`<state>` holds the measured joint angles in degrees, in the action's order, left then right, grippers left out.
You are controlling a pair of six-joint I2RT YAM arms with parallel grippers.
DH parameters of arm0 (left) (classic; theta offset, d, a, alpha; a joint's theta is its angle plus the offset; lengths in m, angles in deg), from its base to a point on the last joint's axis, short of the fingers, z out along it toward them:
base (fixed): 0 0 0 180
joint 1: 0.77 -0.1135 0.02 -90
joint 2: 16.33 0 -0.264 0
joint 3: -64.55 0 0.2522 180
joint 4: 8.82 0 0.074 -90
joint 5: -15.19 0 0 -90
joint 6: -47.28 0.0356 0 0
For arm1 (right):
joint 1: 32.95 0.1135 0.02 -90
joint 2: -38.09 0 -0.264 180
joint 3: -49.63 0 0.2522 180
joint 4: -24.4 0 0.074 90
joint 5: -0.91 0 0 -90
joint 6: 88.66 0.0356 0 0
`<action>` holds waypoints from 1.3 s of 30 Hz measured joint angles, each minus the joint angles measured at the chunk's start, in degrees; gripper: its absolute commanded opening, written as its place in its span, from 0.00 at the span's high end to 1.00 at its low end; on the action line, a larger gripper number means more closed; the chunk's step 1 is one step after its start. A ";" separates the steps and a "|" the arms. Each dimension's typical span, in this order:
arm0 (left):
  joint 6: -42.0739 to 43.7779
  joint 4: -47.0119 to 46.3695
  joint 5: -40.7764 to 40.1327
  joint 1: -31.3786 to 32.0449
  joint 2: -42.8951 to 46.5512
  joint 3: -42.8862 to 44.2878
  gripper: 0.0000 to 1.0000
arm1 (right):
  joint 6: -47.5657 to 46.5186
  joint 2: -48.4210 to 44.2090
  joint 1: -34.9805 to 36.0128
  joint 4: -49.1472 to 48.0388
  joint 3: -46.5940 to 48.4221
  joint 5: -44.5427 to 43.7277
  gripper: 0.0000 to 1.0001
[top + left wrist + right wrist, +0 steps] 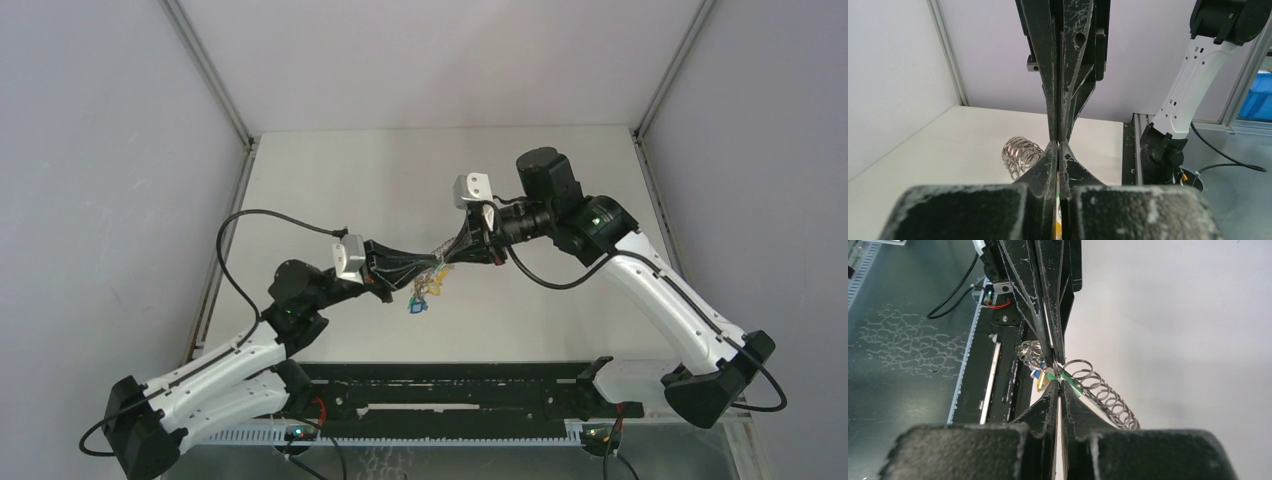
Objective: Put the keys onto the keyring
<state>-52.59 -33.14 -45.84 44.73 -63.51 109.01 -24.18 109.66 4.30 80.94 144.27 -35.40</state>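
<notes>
**Two closed tips, one small bundle: mind the slip**

Your arms meet tip to tip above the table (330, 190). Your left gripper (1058, 145) has its jaws pressed together, and its own view does not show what, if anything, sits between them. Your right gripper (1058, 382) is closed too, and appears to pinch the green key (1050, 374) right at its tips.

The biggest risk, as I judge it, is that pulling the arms apart tears the whole bundle out of one grip and drops it. Next, the keyring (1103, 392), trailing off to one side of the right jaws, can swing and snag a finger. Smallest, the thin key head can twist out of the pinch.

The fingers are hard, scuffed black plastic. The keyring is a springy coil of thin silvery wire loops. The keys (420, 297) hang just below the tips, their coloured heads smooth plastic, with a curved yellow-orange band (1042, 384) beside them
</notes>
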 measured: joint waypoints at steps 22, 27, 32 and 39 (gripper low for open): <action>0.39 1.79 1.70 -0.02 0.31 0.15 1.00 | -2.64 0.28 3.58 6.64 -0.07 -8.17 0.76; -0.04 0.85 1.75 -0.02 0.22 0.15 1.00 | -2.51 -2.80 2.71 2.82 -1.97 -5.40 0.73; -0.17 -0.22 2.56 -0.02 -0.33 0.15 1.00 | -2.51 -3.08 2.51 0.63 -1.97 -2.95 0.73; -0.61 -0.42 2.97 -0.02 -0.50 0.15 1.00 | -2.16 -2.05 2.51 -1.20 -1.97 -0.48 0.77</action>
<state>-53.20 -33.56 -42.86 44.71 -64.01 109.16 -26.34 107.60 6.82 79.74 142.30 -35.88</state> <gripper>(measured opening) 0.008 0.260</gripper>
